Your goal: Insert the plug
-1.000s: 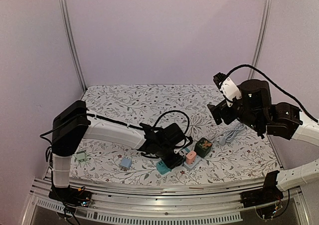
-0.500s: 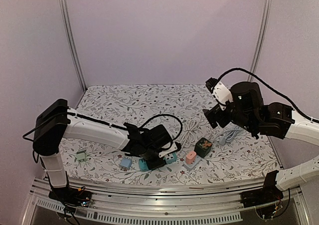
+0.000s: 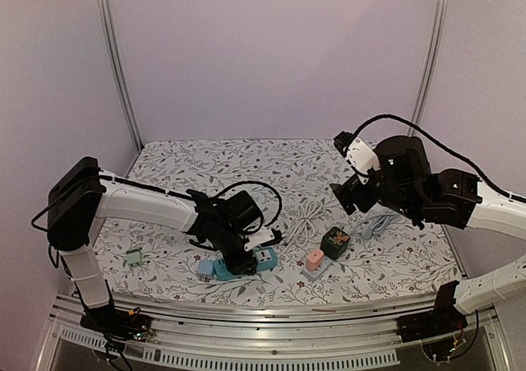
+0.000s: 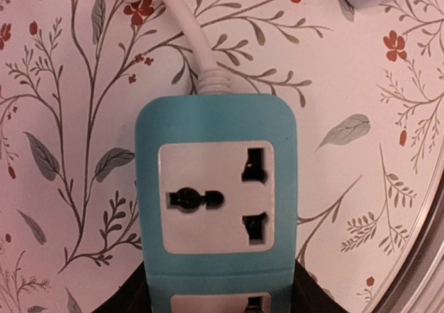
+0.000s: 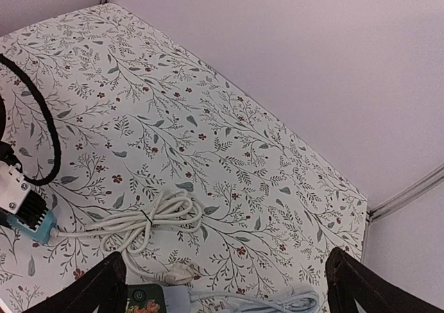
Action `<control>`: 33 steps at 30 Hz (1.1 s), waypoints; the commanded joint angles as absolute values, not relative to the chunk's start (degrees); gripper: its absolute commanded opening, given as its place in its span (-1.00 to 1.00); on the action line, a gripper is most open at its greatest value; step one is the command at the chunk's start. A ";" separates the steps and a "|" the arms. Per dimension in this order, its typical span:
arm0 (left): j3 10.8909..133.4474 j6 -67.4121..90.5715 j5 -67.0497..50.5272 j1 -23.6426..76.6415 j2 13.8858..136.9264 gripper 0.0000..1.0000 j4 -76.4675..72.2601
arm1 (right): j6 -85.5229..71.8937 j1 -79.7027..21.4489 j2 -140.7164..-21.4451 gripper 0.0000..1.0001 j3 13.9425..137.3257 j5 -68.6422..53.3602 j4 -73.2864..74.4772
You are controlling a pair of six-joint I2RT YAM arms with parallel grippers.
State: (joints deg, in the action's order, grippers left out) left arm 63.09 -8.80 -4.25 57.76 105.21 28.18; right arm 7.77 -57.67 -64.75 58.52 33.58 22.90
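The left gripper (image 4: 218, 300) is closed around the middle of the teal power strip (image 4: 215, 188), which lies flat with its sockets up. Its white cable (image 4: 198, 63) leaves from one end. The right gripper (image 5: 232, 289) hangs high, spread wide and empty. A pink adapter (image 3: 315, 258) and a green cube adapter (image 3: 334, 241) lie just right of the left gripper; which one is meant cannot be told. Risk: held only about its middle, the strip may pivot or slide under insertion force and misalign the pins.

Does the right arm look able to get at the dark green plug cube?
Likely yes: its open fingers hang up behind the dark green plug cube, nothing lies on top, and the left arm holds the teal power strip aside.
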 commanded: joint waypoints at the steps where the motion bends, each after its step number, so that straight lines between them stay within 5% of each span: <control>1: 60.57 -8.25 -7.35 57.06 102.93 0.07 33.05 | 7.81 -57.32 -65.52 0.98 58.60 32.60 21.55; 5: 59.72 -7.63 -6.72 57.13 101.71 0.39 31.92 | 8.06 -57.34 -66.13 0.98 58.62 32.72 21.44; 7: 59.60 -7.41 -7.04 57.35 101.78 0.96 31.50 | 8.21 -57.39 -66.39 0.98 58.56 32.86 21.42; 25: 62.39 -0.29 1.87 60.60 93.79 0.98 38.95 | 8.94 -57.33 -68.75 0.97 59.02 34.10 20.99; 33: 57.37 16.05 13.45 60.90 86.22 0.98 43.45 | 8.57 -57.43 -68.03 0.98 58.91 33.76 20.93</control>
State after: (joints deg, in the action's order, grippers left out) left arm 60.14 5.30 5.21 60.20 90.13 38.94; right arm 8.67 -57.67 -68.58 58.54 33.34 21.39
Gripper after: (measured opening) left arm 0.993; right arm 0.989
